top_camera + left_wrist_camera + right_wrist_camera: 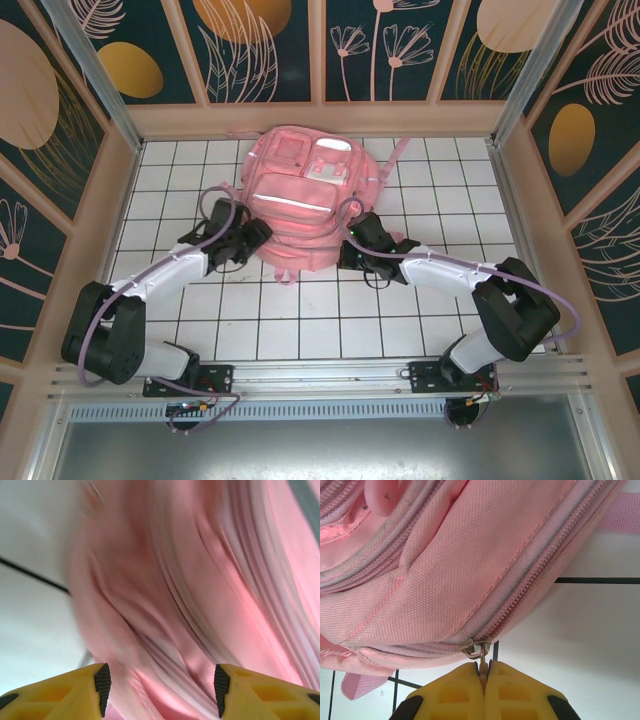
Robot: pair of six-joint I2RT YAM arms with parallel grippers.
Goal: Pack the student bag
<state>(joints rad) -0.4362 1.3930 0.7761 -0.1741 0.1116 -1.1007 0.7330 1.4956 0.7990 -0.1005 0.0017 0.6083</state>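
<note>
Student bag point(298, 205) lies flat at upper-centre of the top view on the white tiled table point(300, 320). Its bottom end is near the back wall point(310, 118). Open tiles either side of it, plus a wide bare band across lower-centre below the bag. Side walls point(95, 230) fence the table at frame L and R.

L gripper point(159, 687) is at the bag's lower-left edge, fingers apart. Blurred pink fabric lies ahead of the gap; can't tell if the pads touch it. R gripper point(484, 677) is at the lower-right edge, pinched tight on the zip pull point(479, 652).

Zip teeth up-right of the pull look closed. Bag's inside can't be seen.
</note>
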